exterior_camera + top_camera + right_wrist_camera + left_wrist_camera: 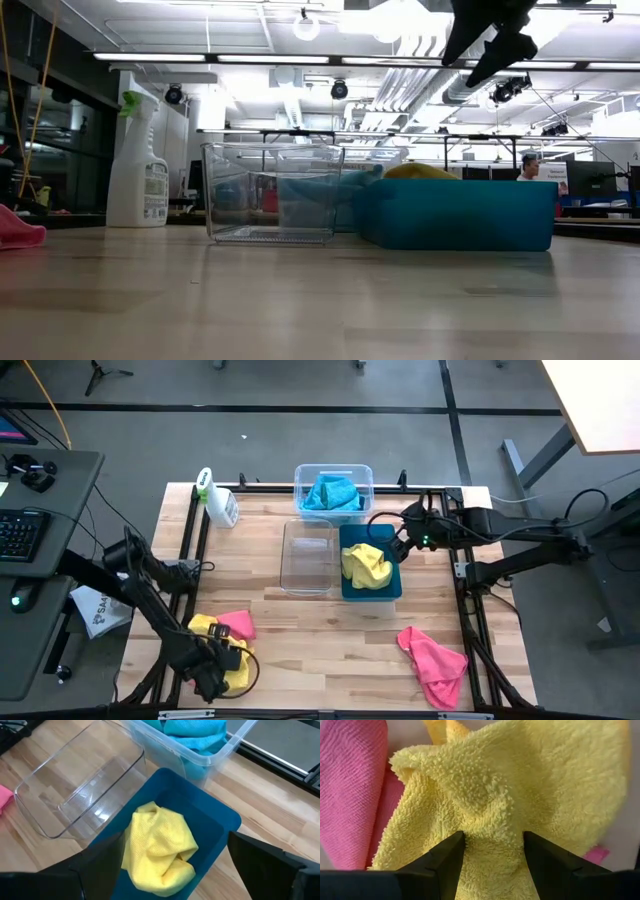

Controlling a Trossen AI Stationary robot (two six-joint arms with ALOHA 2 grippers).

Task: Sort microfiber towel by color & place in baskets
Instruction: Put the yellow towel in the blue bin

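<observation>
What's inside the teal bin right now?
One crumpled yellow towel lies in the teal bin. Whatever might sit beneath it is covered.

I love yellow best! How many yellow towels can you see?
2. One yellow towel lies in the teal basket. The other yellow towel is at the table's front left beside a pink towel, between the left gripper fingers. More may be hidden.

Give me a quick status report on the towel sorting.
Left gripper closing on yellow towel. Right gripper open above teal basket. Nothing in the way.
</observation>
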